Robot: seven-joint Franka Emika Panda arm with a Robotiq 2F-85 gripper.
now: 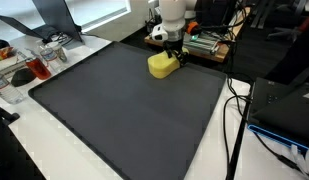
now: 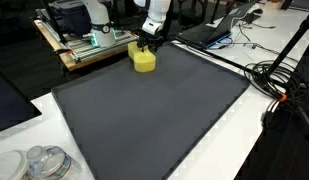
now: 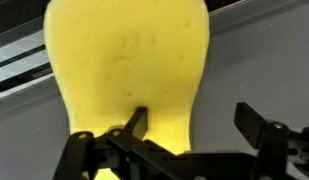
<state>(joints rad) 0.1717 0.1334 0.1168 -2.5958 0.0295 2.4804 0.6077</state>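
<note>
Right at yellow sponge (image 3: 124,60), parted fingers (image 3: 247,120).

The wrist view's top edge is cutting off the yellow sponge (image 3: 129,60) ahead of the jaws. The gripper (image 3: 191,113) is hiding its near end. In both exterior views the 2 jaws are looking too tiny.
</note>
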